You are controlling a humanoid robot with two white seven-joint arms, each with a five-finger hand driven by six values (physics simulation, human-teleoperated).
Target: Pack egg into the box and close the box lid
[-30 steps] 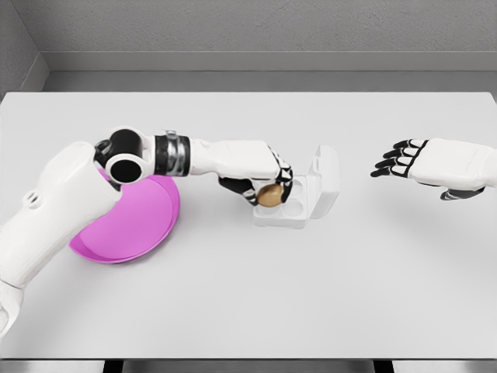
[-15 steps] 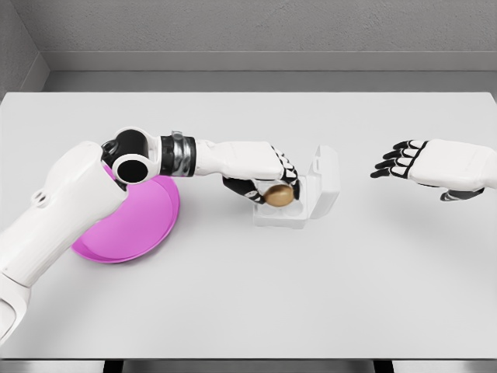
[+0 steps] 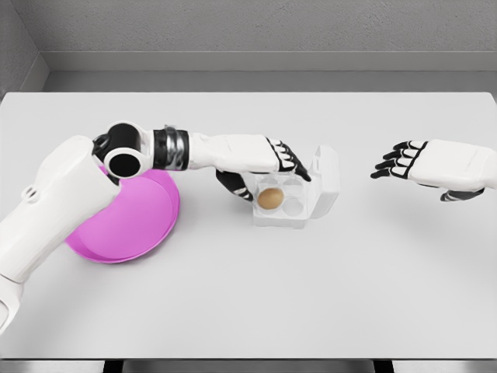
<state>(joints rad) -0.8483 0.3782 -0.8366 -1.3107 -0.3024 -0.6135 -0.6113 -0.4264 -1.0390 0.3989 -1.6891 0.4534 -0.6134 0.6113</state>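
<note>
A brown egg [image 3: 270, 199] lies in the near left cup of the white egg box [image 3: 284, 219] at the table's middle. The box lid [image 3: 325, 179] stands open, tilted up on the right side. My left hand [image 3: 268, 169] hovers just above and behind the egg, fingers spread, holding nothing. My right hand [image 3: 404, 162] floats open over the table to the right of the box, well apart from the lid.
A magenta plate [image 3: 140, 221] lies on the white table [image 3: 311, 295] left of the box, partly under my left arm. A grey wall runs behind the table's far edge.
The left hand has let go of the egg, which now rests in the box, and has lifted with its fingers spread. The right hand has not moved.
</note>
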